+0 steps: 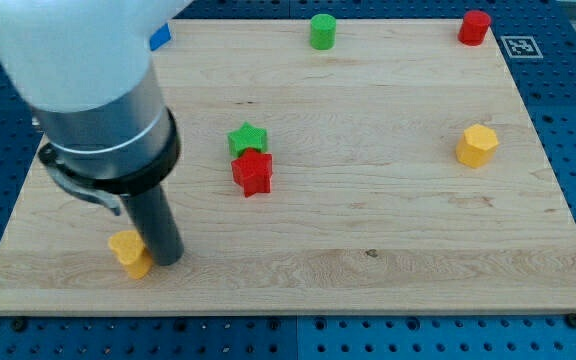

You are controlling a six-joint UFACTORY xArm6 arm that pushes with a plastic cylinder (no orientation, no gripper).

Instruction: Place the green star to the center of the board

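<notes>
The green star [247, 139] lies left of the board's middle, touching the red star [253, 172] just below it. My tip [167, 260] rests on the wooden board [368, 230] near its lower left, well to the left of and below the green star. It touches or nearly touches a yellow block [129, 251] on its left side.
A green cylinder [323, 31] stands at the top middle. A red cylinder [475, 27] stands at the top right corner. A yellow hexagonal block [477, 146] is at the right. A blue block [159, 37] peeks out behind the arm at the top left.
</notes>
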